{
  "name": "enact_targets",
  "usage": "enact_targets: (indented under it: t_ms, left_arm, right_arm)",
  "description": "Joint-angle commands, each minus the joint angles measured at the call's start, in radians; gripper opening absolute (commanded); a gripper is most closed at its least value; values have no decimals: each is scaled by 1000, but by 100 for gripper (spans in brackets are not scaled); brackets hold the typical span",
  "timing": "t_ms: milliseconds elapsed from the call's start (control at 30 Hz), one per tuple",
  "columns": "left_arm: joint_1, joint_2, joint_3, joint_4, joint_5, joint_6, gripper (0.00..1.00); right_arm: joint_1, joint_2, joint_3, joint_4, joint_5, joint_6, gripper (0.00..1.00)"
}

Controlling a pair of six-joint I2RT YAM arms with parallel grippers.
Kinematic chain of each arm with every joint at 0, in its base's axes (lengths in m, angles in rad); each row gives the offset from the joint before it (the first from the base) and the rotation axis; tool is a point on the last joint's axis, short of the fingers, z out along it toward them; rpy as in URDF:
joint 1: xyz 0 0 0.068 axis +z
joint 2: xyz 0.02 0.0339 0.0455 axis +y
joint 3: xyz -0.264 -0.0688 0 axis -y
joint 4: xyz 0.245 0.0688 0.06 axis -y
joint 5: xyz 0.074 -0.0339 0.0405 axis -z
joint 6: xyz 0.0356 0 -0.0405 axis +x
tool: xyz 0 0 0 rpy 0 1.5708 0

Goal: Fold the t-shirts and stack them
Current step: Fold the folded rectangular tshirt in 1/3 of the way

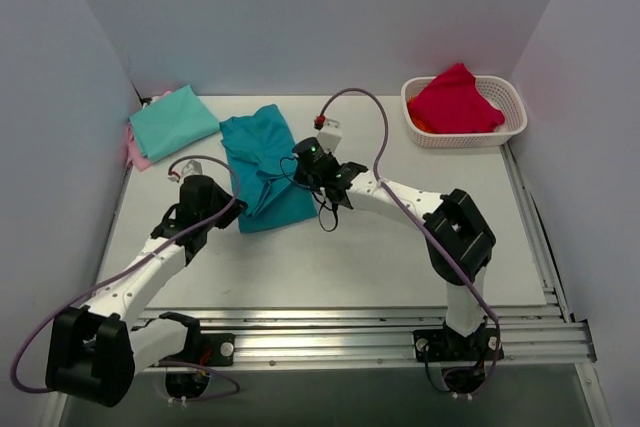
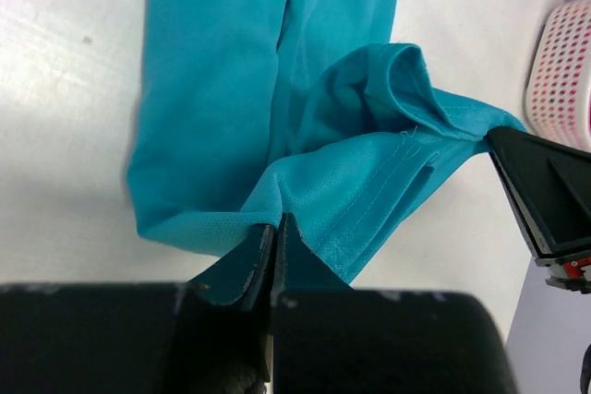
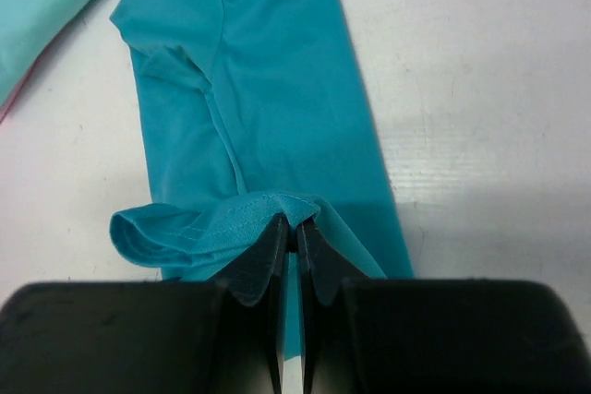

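A deep teal t-shirt [image 1: 262, 169] lies half folded in the middle of the table, as a long strip with its near end lifted and bunched. My left gripper [image 1: 236, 209] is shut on the hem at the shirt's near left corner [image 2: 305, 200], the cloth pinched between the fingertips [image 2: 275, 224]. My right gripper [image 1: 298, 160] is shut on a folded hem at the shirt's right edge [image 3: 277, 205], the fabric wrapping over its tips [image 3: 294, 224]. A folded mint-green t-shirt [image 1: 173, 121] lies at the back left on top of a pink one [image 1: 136, 153].
A white perforated basket [image 1: 508, 117] at the back right holds a red garment [image 1: 455, 100]. White walls enclose the table on three sides. A metal rail [image 1: 380, 332] runs along the near edge. Purple cables loop over both arms.
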Motion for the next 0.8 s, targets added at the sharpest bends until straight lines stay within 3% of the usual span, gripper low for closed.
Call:
enact_targets:
  t_ms: [0, 433, 500, 533, 567, 600, 633, 667, 700, 767]
  left_arm:
    - [49, 75, 104, 99, 45, 16, 2]
    - [178, 468, 244, 321, 174, -15, 2]
    - [207, 529, 278, 352, 211, -16, 14]
    - [218, 587, 287, 370, 231, -22, 24]
    - [229, 618, 293, 390, 263, -26, 59]
    - [238, 644, 302, 416, 277, -29, 72]
    - [255, 692, 328, 421, 286, -32, 80]
    - [260, 714, 344, 424, 289, -30, 89]
    - [266, 729, 359, 423, 289, -29, 98]
    - [289, 766, 410, 418, 308, -33, 97]
  right_arm:
    - [-38, 57, 132, -30, -30, -39, 0]
    - [-117, 378, 535, -118, -182, -79, 0]
    - [-131, 433, 571, -123, -210, -81, 0]
    - [-136, 450, 609, -129, -224, -81, 11]
    - [-145, 482, 625, -126, -238, -84, 27]
    - [-148, 498, 640, -129, -238, -87, 48]
    - [-151, 509, 654, -128, -236, -91, 85]
    - [-156, 530, 677, -126, -238, -95, 98]
    - [-165, 539, 686, -128, -236, -93, 100]
    - [-174, 549, 700, -113, -235, -98, 100]
